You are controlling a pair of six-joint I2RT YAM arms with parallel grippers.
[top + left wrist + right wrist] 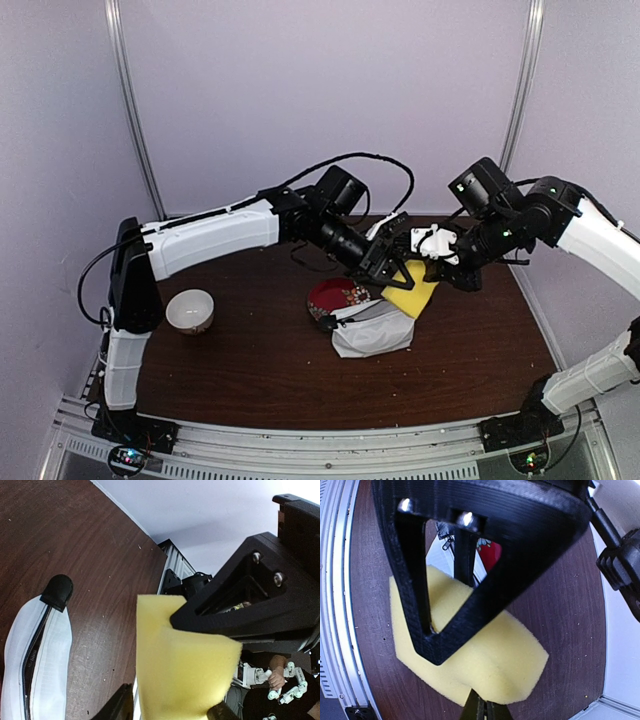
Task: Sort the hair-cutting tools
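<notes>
Fingers (473,711) on the right pinch one yellow sponge (510,660).

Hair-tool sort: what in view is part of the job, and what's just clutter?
Job:
yellow sponge, pinched by the right gripper;
white zip pouch.

Not the job's:
red patterned plate;
white bowl.

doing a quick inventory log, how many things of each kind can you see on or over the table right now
white bowl: 1
red plate: 1
white zip pouch: 1
yellow foam block: 1
total: 4
</notes>
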